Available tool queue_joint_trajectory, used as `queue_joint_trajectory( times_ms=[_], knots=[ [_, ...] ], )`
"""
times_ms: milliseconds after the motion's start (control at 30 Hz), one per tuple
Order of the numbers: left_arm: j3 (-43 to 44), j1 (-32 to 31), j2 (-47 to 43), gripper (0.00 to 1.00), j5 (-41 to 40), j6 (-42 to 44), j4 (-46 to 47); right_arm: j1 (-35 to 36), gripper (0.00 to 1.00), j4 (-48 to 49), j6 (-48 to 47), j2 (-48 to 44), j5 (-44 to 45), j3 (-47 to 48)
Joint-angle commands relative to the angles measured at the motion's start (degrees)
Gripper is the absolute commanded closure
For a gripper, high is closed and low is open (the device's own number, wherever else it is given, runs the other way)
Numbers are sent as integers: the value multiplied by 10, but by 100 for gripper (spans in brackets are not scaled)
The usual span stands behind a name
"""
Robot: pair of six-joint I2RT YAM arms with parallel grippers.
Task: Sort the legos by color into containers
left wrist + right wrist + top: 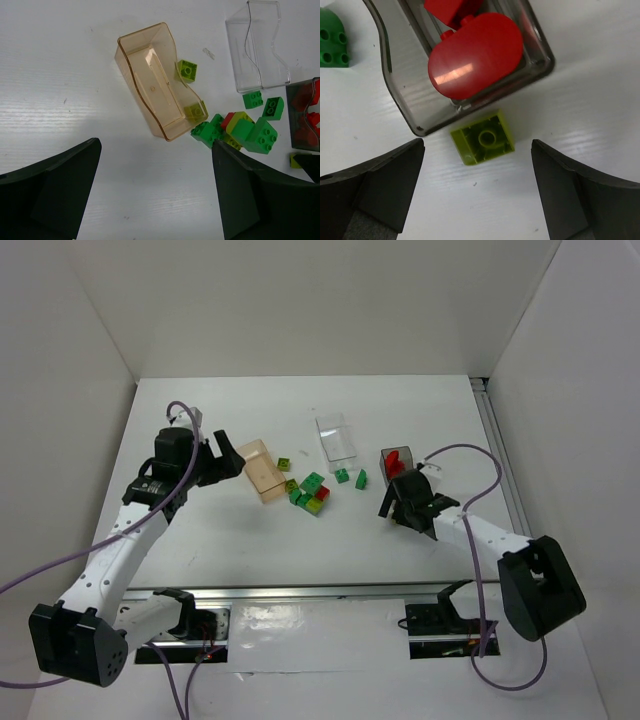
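Note:
The peach-orange tray (262, 472) lies empty left of centre, also in the left wrist view (150, 65). The clear tray (337, 438) is empty. The smoky grey tray (388, 453) holds red bricks (475, 55). A heap of green, lime and red legos (310, 492) lies by the peach tray's near end (245, 131). A lime brick (482, 138) lies upside down just in front of the smoky grey tray (395, 75). My right gripper (477, 190) is open above it, empty. My left gripper (155, 195) is open and empty, near the peach tray.
A lime brick (187, 70) lies beside the peach tray, another (196, 111) at its corner. Two green bricks (253, 99) (273, 107) lie between the clear tray (260, 45) and the heap. White walls enclose the table; a rail runs along the right edge (500, 455).

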Motion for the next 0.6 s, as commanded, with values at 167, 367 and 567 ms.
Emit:
queue_joint_trajectory(
  times_ms=[167,367,567],
  knots=[
    [29,-2,3,1,2,13,20,9,8,121,-85,110,-26,20],
    [29,-2,3,1,4,8,20,39,21,121,-85,130,-31,20],
    [37,-2,9,1,9,8,20,87,28,70,-70,112,-2,26]
  ],
)
